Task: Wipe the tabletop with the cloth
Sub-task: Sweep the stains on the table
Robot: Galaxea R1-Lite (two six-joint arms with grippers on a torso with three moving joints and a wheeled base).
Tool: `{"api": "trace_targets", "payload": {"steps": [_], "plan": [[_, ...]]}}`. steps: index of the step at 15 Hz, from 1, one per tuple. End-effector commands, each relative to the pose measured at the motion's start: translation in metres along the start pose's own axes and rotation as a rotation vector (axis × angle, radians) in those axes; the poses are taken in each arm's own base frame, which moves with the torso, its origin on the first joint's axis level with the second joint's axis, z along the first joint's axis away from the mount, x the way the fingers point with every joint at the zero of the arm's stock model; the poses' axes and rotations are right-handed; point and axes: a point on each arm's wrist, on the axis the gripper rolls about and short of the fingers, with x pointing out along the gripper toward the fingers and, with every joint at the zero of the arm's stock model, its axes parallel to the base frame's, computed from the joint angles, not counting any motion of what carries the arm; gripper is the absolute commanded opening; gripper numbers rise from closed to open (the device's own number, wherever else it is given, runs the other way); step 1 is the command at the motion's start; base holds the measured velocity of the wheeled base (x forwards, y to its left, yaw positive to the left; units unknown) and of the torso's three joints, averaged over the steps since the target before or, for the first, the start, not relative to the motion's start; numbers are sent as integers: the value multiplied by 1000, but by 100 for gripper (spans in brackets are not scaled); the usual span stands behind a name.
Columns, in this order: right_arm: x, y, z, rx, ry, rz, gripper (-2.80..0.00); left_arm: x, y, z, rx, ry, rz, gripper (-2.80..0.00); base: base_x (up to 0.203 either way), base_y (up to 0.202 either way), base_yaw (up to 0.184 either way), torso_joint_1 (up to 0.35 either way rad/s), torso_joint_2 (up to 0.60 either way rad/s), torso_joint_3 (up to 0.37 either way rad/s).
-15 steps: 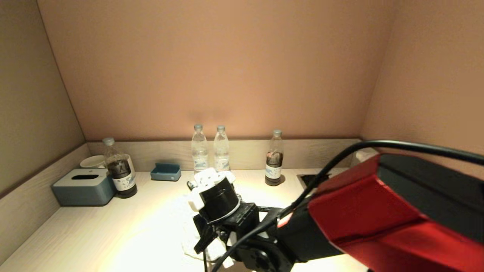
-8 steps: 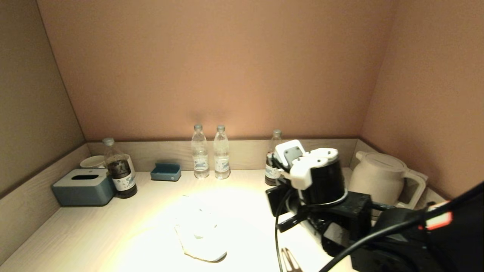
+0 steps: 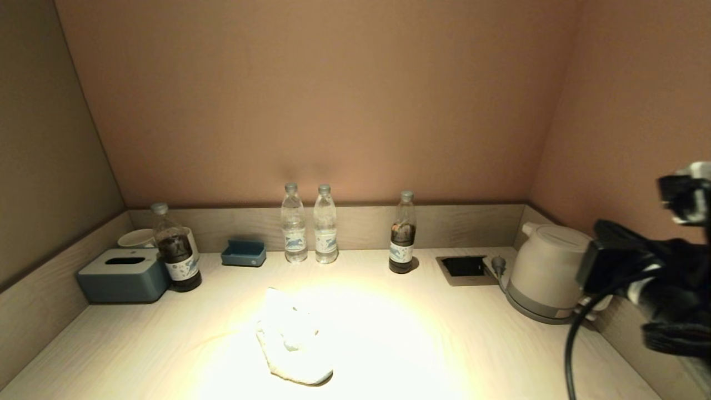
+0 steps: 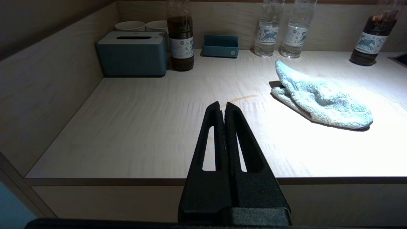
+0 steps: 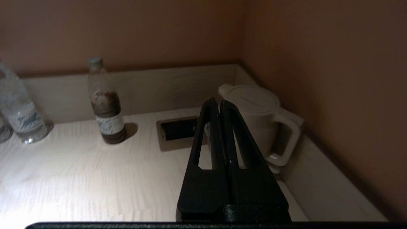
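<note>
A crumpled white cloth (image 3: 291, 339) lies loose on the light wooden tabletop (image 3: 139, 344) near its front middle; it also shows in the left wrist view (image 4: 321, 97). A faint orange-brown streak (image 4: 243, 98) marks the tabletop beside the cloth. My left gripper (image 4: 222, 109) is shut and empty, held off the table's front edge, well short of the cloth. My right gripper (image 5: 216, 103) is shut and empty, raised at the far right and pointing at the kettle; in the head view its fingers show beside the kettle.
Along the back wall stand two clear water bottles (image 3: 308, 225), a dark drink bottle (image 3: 402, 233), another dark bottle (image 3: 175, 250), a blue tray (image 3: 243, 253), a blue tissue box (image 3: 123, 275) and cups (image 3: 136, 238). A white kettle (image 3: 547, 272) and recessed socket (image 3: 464, 268) sit at right.
My right arm has swung from over the cloth to the far right and risen, uncovering the cloth, socket and kettle. The cloth stays lying on the table.
</note>
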Motion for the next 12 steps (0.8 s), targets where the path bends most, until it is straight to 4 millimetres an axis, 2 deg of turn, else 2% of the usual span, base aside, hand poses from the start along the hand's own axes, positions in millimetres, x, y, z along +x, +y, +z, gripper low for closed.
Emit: {"api": "trace_targets", "payload": {"steps": [1,4,6,9,12], "plan": [[-51,-45,17,43,-143,-135,-280,0,0,0,-1,0,0,-280,0,0,0,0,0,0],[-86,-76,18,-2,-218,-277,-280,0,0,0,-1,0,0,-280,0,0,0,0,0,0],[-110,-93,18,-49,-268,-446,-280,0,0,0,-2,0,0,-280,0,0,0,0,0,0],[-138,-104,15,-63,-337,-604,-280,0,0,0,-2,0,0,-280,0,0,0,0,0,0],[-164,-109,0,-47,-407,-597,-280,0,0,0,-2,0,0,-280,0,0,0,0,0,0]]}}
